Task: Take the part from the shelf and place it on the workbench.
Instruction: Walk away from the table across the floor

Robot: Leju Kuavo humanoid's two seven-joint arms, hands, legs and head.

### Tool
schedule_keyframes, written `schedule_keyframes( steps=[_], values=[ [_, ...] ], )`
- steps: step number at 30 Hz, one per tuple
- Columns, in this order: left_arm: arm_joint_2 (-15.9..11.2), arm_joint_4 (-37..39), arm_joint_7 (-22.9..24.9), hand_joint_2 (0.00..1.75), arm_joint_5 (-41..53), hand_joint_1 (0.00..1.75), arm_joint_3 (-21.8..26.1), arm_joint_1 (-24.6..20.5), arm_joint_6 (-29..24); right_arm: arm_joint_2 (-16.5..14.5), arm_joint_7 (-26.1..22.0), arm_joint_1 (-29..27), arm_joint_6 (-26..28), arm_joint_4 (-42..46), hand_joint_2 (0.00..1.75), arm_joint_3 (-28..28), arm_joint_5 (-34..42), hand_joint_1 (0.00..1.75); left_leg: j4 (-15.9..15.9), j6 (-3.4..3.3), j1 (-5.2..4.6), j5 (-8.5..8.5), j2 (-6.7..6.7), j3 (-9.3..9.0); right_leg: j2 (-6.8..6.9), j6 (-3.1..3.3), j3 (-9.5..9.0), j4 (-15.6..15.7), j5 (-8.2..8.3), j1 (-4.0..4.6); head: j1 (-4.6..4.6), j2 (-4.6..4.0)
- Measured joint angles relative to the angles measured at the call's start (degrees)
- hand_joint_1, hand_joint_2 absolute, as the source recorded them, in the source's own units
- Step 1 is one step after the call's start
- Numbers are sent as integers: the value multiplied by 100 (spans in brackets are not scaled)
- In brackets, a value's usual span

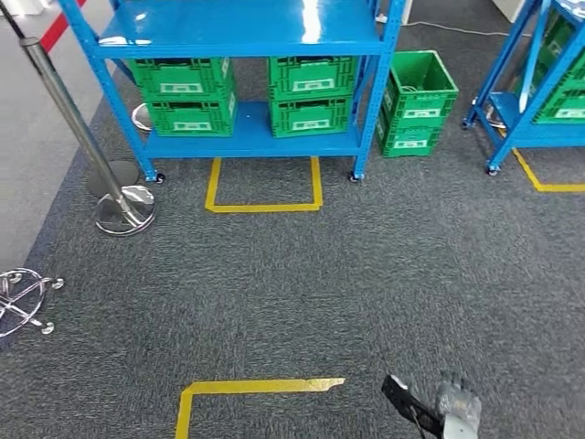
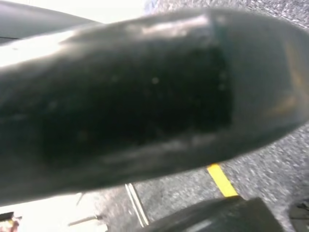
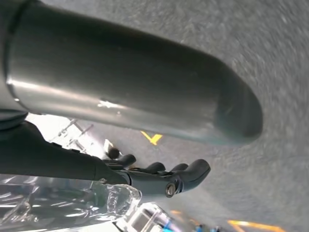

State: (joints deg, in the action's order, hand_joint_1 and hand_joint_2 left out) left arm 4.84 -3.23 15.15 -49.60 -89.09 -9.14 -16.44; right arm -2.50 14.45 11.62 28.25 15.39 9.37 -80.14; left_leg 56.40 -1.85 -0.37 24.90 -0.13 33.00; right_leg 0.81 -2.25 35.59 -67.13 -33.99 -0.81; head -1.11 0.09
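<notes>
Green crates (image 1: 309, 91) are sitting on the lower level at the top centre of the frame, and another green crate (image 1: 416, 102) is standing on the grey carpet (image 1: 290, 283) just right of them. Yellow tape (image 1: 265, 206) is marking a rectangle on the carpet below them, a second yellow tape corner (image 1: 241, 388) is lying at the bottom centre, and a chrome stanchion base (image 1: 125, 210) is resting at the left.

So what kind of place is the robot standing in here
Most likely a warehouse or a factory parts store. Blue metal shelving holds green plastic crates, another crate stands on the grey carpet, and yellow tape marks out bays on the floor.
</notes>
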Motion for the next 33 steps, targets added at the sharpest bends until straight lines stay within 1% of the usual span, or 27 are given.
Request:
schedule_keyframes(
  steps=[1,2,3,4,5,7,8,9,11,12,13,15,16,17,18,19,20,21,22,24,25,26,27,29,31,32,33],
  values=[
    [7,0,-13,0,-10,0,-1,-2,3,3,-1,-89,-50,-26,0,81,11,0,2,-9,1,1,-81,0,-46,-14,204,-384,-146,-4,6,0],
    [12,0,-23,0,-18,0,-1,5,7,5,4,-171,-96,-48,0,151,24,0,4,-11,1,4,-160,-2,-63,-27,359,-635,-198,-6,9,0],
    [14,0,-29,0,-21,0,-2,17,11,5,5,-239,-135,-64,0,208,32,0,6,-7,3,7,-237,-6,-70,-36,420,-676,-133,-9,9,0],
    [15,0,-32,0,-22,0,-2,28,15,5,4,-295,-174,-76,0,264,45,0,11,1,8,12,-313,-14,-80,-42,378,-508,32,-18,8,0],
    [16,0,-33,0,-22,0,-2,34,17,5,0,-335,-206,-85,0,317,64,0,19,17,15,21,-384,-23,-130,-51,229,-143,269,-36,8,0],
    [18,0,-33,0,-23,0,-1,33,18,2,-38,-388,-288,-110,0,435,147,0,54,74,14,51,-509,-22,-378,-57,-127,602,578,-89,14,0],
    [18,0,-33,0,-23,0,-1,29,19,-2,-70,-412,-332,-125,0,497,205,0,72,109,11,58,-562,-11,-472,-43,-242,812,629,-103,16,0],
    [17,0,-34,0,-24,0,-1,28,19,-9,-104,-439,-374,-138,0,562,266,0,83,142,12,57,-614,4,-515,-14,-292,879,615,-101,20,0],
    [10,0,-34,0,-25,0,-1,37,20,-32,-157,-488,-419,-153,0,670,343,0,91,196,31,53,-702,27,-398,66,-316,884,621,-84,21,0],
    [7,0,-34,0,-25,0,-1,44,20,-47,-173,-502,-424,-156,0,715,357,0,142,223,32,97,-650,51,-338,111,-327,889,623,-85,14,0],
    [5,0,-34,0,-25,0,-1,45,20,-58,-183,-510,-424,-158,0,753,362,0,278,250,30,195,-538,115,-272,154,-337,898,621,-89,-5,0],
    [7,0,-35,0,-25,0,-2,31,20,-67,-199,-536,-438,-162,0,832,398,0,919,302,33,551,-211,419,-120,220,-351,906,605,-74,-38,0],
    [8,0,-37,0,-25,0,-2,23,20,-67,-215,-555,-463,-166,0,877,451,0,1317,319,45,726,-114,617,-37,235,-353,906,595,-59,-46,0],
    [8,0,-40,0,-25,0,-2,22,22,-67,-241,-573,-505,-171,0,932,529,0,1633,326,54,833,-62,772,48,243,-356,906,587,-46,-44,0],
    [8,0,-44,0,-25,0,-2,28,25,-68,-279,-586,-562,-177,0,999,624,0,1762,324,57,830,-39,836,124,247,-360,905,579,-35,-46,0],
    [8,0,-53,0,-25,0,-2,37,28,-71,-324,-597,-630,-182,0,1075,721,0,1662,309,57,716,-22,780,195,247,-370,905,571,-26,-47,0],
    [8,0,-64,0,-24,0,-2,44,32,-78,-372,-611,-702,-186,0,1152,807,0,1383,280,49,537,12,630,262,244,-385,905,561,-17,-48,0],
    [7,0,-78,0,-22,0,-2,44,33,-91,-414,-631,-769,-190,0,1230,881,0,1001,236,31,340,92,419,323,237,-405,905,549,-6,-48,0],
    [2,1,-92,0,-19,0,-2,35,35,-108,-452,-661,-832,-196,0,1307,947,0,618,181,-6,217,234,210,389,221,-425,904,531,12,-44,0],
    [-5,1,-115,0,-8,0,-2,7,50,-139,-500,-724,-931,-210,0,1465,1073,0,198,101,-72,143,426,-10,516,173,-455,901,497,37,-38,0],
    [-8,1,-122,0,-1,0,-1,2,63,-150,-515,-748,-970,-217,0,1535,1131,0,144,82,-93,167,444,-26,579,146,-469,905,485,44,-36,0],
    [-8,1,-127,0,9,0,-1,9,78,-160,-528,-756,-1002,-221,0,1598,1184,0,132,70,-91,158,379,-18,635,121,-489,913,477,43,-39,0],
    [-7,0,-130,0,17,0,-2,24,89,-171,-545,-757,-1028,-222,0,1651,1230,0,107,55,-76,143,322,-30,631,91,-497,903,455,36,-40,0],
    [-1,1,-166,0,30,0,-2,34,101,-204,-635,-759,-1082,-226,0,1793,1354,0,51,9,-36,109,223,-62,398,39,-401,676,284,19,-16,0],
    [20,1,-262,0,32,0,-2,15,102,-237,-769,-782,-1132,-237,0,1981,1527,0,35,-26,-15,96,124,-70,72,11,-72,17,-60,1,25,0],
    [32,0,-315,0,32,0,-2,8,102,-249,-820,-796,-1151,-245,0,2082,1612,0,36,-34,-16,95,69,-68,-9,4,132,-373,-211,-2,38,0],
    [45,0,-354,0,32,0,-2,10,101,-258,-847,-804,-1165,-250,0,2177,1676,0,37,-36,-18,98,18,-71,-48,-1,288,-638,-267,-2,42,0]
  ],
)
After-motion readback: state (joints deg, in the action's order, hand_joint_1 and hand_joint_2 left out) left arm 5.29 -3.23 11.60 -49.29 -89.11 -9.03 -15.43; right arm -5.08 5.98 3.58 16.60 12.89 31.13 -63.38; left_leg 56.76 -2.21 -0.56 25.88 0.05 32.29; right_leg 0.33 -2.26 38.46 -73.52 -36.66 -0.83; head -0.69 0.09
